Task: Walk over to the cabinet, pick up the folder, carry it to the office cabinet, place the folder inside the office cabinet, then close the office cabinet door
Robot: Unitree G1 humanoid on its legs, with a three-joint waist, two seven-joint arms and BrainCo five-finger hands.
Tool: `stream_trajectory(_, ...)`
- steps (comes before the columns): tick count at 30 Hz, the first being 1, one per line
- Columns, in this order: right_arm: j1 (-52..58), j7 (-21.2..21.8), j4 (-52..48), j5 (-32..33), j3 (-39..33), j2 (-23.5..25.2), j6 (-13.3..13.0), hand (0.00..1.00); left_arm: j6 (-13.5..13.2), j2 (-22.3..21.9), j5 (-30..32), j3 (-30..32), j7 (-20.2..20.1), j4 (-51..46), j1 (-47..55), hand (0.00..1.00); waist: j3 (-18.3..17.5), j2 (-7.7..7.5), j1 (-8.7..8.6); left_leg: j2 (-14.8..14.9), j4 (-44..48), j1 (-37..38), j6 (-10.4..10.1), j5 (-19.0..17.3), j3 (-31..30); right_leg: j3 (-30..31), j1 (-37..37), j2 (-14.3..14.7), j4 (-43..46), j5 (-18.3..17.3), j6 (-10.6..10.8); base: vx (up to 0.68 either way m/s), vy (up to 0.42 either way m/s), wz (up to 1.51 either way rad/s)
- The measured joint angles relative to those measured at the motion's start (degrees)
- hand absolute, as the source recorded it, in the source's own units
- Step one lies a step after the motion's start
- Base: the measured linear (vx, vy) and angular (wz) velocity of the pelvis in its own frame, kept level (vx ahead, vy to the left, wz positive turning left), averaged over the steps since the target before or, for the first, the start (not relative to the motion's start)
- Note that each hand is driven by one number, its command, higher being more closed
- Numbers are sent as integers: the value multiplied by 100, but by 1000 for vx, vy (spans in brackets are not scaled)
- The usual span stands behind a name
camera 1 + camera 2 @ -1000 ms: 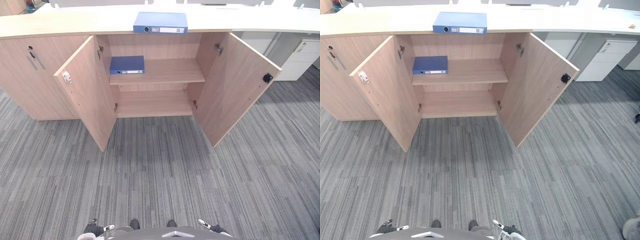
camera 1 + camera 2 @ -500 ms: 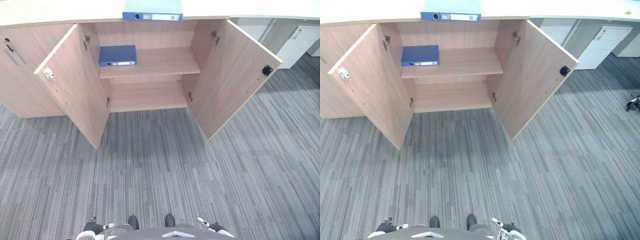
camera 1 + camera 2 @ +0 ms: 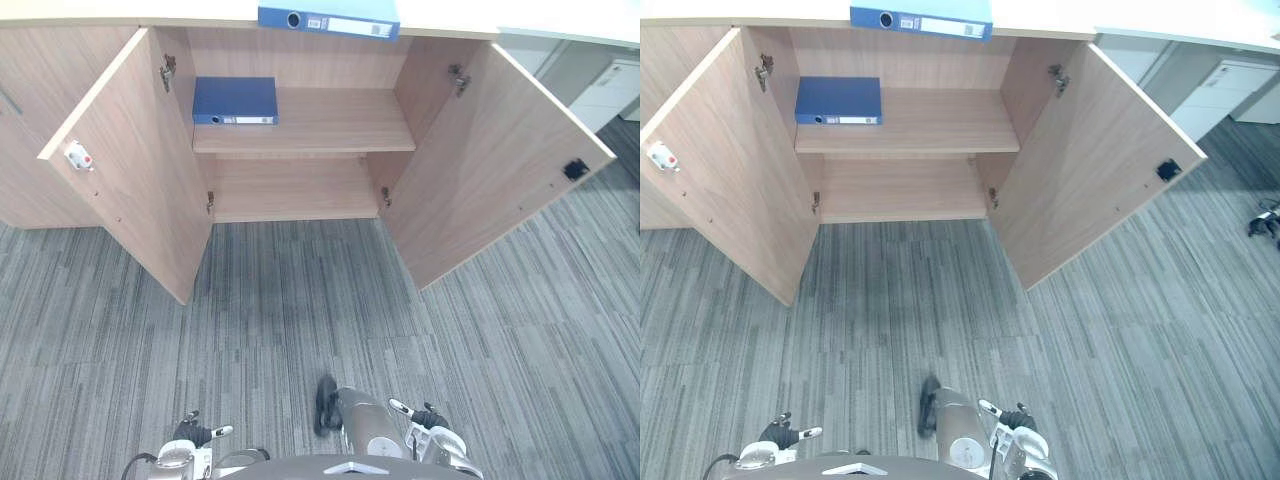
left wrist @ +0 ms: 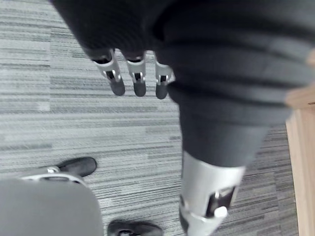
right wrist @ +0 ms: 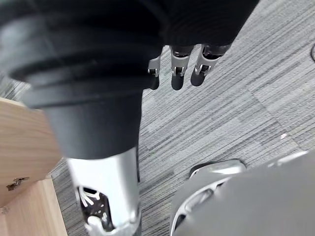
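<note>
A blue folder [image 3: 328, 20] lies flat on the light countertop above the open cabinet [image 3: 340, 125]. A second, darker blue folder [image 3: 235, 100] lies on the left end of the cabinet's upper shelf. Both cabinet doors stand wide open, the left door [image 3: 130, 170] and the right door [image 3: 490, 170]. My left hand [image 3: 195, 435] and right hand [image 3: 420, 415] hang low at my sides, far from the cabinet. In the wrist views the left hand's fingers [image 4: 135, 81] and the right hand's fingers [image 5: 179, 73] hang straight over the carpet and hold nothing.
Grey striped carpet [image 3: 300, 320] lies between me and the cabinet. The open doors jut out on both sides of the opening. A white drawer unit [image 3: 612, 90] stands at the far right. A closed wooden cabinet section [image 3: 25, 120] adjoins on the left.
The camera has moved closer to the cabinet, which now sits nearer and larger, with the countertop at the upper edge. Both hands stay low and empty.
</note>
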Motion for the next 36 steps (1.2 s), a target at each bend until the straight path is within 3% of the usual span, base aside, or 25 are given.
stream_trajectory(1,39,0,1,1,-4,0,0,0,-2,-2,2,30,0,1,14,0,-6,-24,-7,-15,0,65,-90,-53,-54,1,31,-22,-189,279,-89,450,-166,49)
stream_trajectory(2,58,4,8,9,-61,-43,4,0,-4,-84,11,176,10,13,14,0,3,52,-55,101,55,217,-251,-150,-111,-42,123,0,-52,665,-237,363,-149,35)
stream_trajectory(4,30,4,-1,-9,-94,-102,-3,0,-55,-250,16,338,-2,-1,16,0,-4,220,-39,263,644,-1,-404,-82,-60,-91,248,81,-110,450,-316,443,-209,20)
stream_trajectory(6,43,-9,-76,-2,-103,-114,-2,0,-69,-340,13,702,-1,-37,2,0,40,293,-48,455,2151,-565,-489,31,-16,-123,620,142,-347,326,-392,446,-223,11)
stream_trajectory(7,73,-13,-136,8,-79,-110,4,0,-63,-435,7,987,1,-146,34,0,79,322,-41,734,3554,-1071,-439,152,1,-139,1015,222,-538,236,-439,422,-179,8)
stream_trajectory(9,210,-14,-338,22,41,-7,-13,0,-74,-551,-28,1300,0,-462,49,0,128,280,111,1329,5347,-1741,-305,73,272,-76,1697,366,-721,-8,-507,463,-184,-16)
stream_trajectory(10,204,-14,-399,34,40,61,-12,0,-89,-557,-76,1303,-1,-562,41,0,138,209,194,1436,5533,-1985,-293,12,371,1,1847,374,-760,-100,-518,306,-108,-31)
stream_trajectory(13,207,-12,-489,46,15,148,5,0,-140,-645,-112,1320,0,-685,7,0,102,212,267,1536,4998,-2510,-233,-123,695,176,2203,311,-958,-213,-423,280,5,-29)
stream_trajectory(16,199,-23,-498,59,-25,199,4,0,-141,-709,-108,1313,0,-683,-82,0,93,171,306,1273,3636,-2809,-226,-140,908,337,2508,99,-1165,-263,-257,323,125,-25)
stream_trajectory(17,215,-25,-487,59,-42,205,6,0,-139,-724,-107,1292,0,-676,-139,0,93,152,343,1046,2897,-2854,-292,-18,862,427,2600,-20,-1249,-303,-140,316,219,-38)
stream_trajectory(19,230,-37,-427,51,-94,191,9,0,-152,-794,-117,1238,1,-662,-142,0,51,166,385,718,1832,-2748,-124,788,617,666,2683,-123,-1276,-457,120,353,288,-56)
stream_trajectory(20,214,-38,-332,48,-92,216,10,0,-155,-795,-125,1240,0,-659,-154,0,-13,98,432,628,1825,-2654,-30,1003,646,845,2709,-219,-1255,-530,228,370,269,-62)
stream_trajectory(21,216,-33,-257,42,-95,319,10,0,-146,-687,-106,1195,-2,-614,-153,0,-141,-128,416,488,1826,-2595,25,839,818,947,2702,-382,-1223,-556,264,387,254,-52)
stream_trajectory(22,237,-31,-260,33,-109,376,3,0,-137,-649,-107,1182,-4,-606,-152,0,-190,-210,409,454,1852,-2570,44,741,890,945,2663,-450,-1136,-556,266,379,214,-45)
stream_trajectory(24,219,-17,-216,-1,-208,430,6,0,-128,-558,-107,1087,-3,-455,-163,0,-218,-292,441,346,1701,-2114,116,468,1150,956,2236,-652,132,-570,302,333,232,-47)
stream_trajectory(26,221,-9,-205,-9,-232,404,2,0,-106,-471,-106,864,0,-327,-158,0,-184,-235,371,167,1377,-1620,214,405,1208,903,1717,-878,1578,-579,559,311,203,-9)
stream_trajectory(27,219,-8,-188,-9,-232,397,3,0,-102,-436,-107,771,-1,-277,-155,0,-185,-235,333,121,1296,-1488,230,394,1185,856,1605,-929,1936,-652,587,304,158,26)
stream_trajectory(29,142,11,-135,-14,-166,313,4,0,-96,-370,-110,594,1,-169,-158,0,-198,-165,242,107,963,-1064,237,390,1096,272,1204,-960,2423,-1019,364,292,82,30)
stream_trajectory(33,-17,12,-65,-11,-50,172,-3,0,-57,-368,-107,438,2,-117,-154,0,-144,27,165,287,629,-708,167,432,1012,-170,621,-771,1600,-1145,171,294,-58,17)
stream_trajectory(34,-68,13,-69,-9,18,120,-5,0,-54,-369,-108,398,3,-102,-149,0,-113,91,128,383,563,-608,116,463,1009,-152,472,-659,1072,-937,132,252,-162,8)
stream_trajectory(36,-54,14,-39,-9,43,120,4,0,-56,-330,-108,393,2,-100,-117,0,-135,25,107,392,511,-444,-94,474,996,34,471,-546,-80,-55,88,291,-206,16)
